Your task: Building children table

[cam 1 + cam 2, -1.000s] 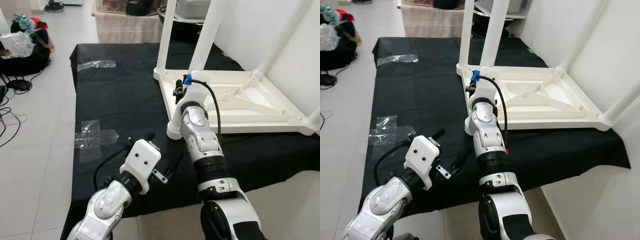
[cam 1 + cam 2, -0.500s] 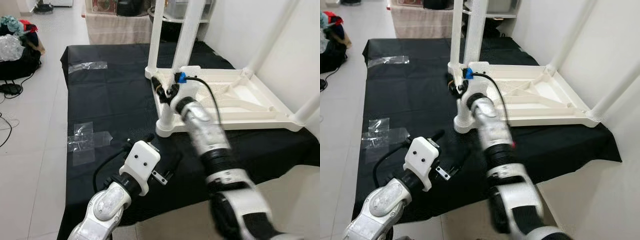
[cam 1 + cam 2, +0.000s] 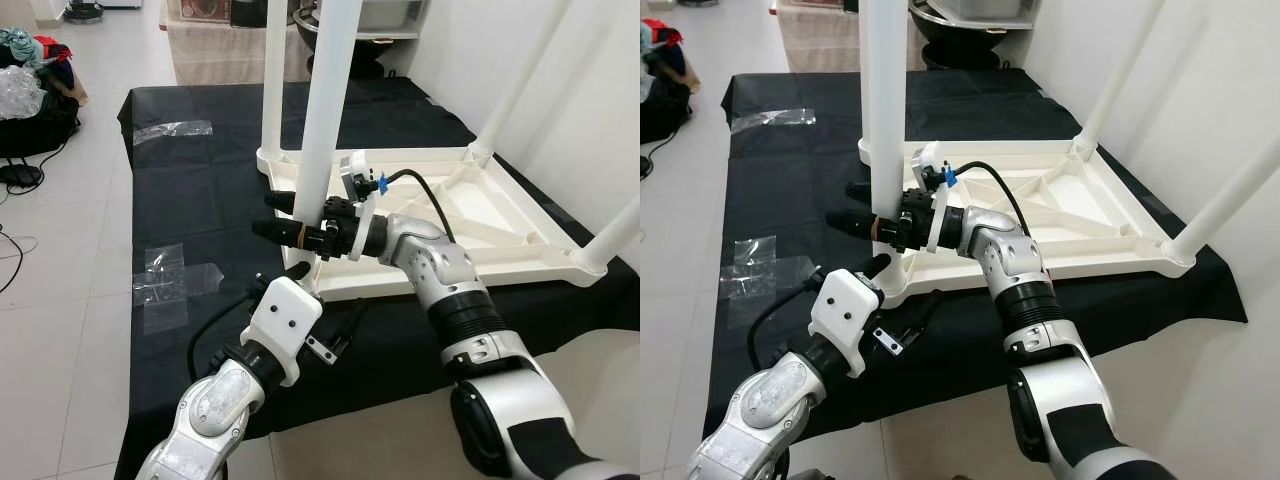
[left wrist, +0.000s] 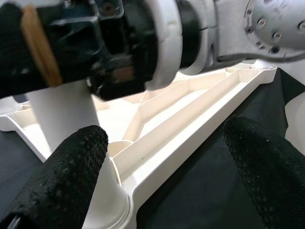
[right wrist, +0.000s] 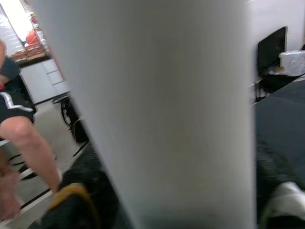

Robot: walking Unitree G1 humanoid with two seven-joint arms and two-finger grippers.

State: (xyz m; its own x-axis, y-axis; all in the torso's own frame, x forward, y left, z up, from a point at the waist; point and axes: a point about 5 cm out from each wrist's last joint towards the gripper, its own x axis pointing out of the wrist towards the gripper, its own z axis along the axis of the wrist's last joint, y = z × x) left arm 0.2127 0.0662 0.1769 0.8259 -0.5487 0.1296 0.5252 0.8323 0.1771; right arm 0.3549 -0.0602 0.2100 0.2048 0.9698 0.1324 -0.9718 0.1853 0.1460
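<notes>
The right tool (image 3: 290, 222) straddles the nearest white table leg (image 3: 322, 120).

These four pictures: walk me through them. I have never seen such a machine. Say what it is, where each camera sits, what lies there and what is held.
It is a humanoid robot with two silver arms, each ending in a pincer of two long black fingers. The two wide pictures come from the two eyes of a camera on its head, looking down; the two close ones come from a camera on each wrist.

On a black cloth lies a white children's table turned upside down, its legs pointing up. The right pincer has a finger on each side of the near leg, and the right wrist view has that leg close up. The left pincer is open and holds nothing, near the leg's base. Clear plastic wrap lies on the cloth.
</notes>
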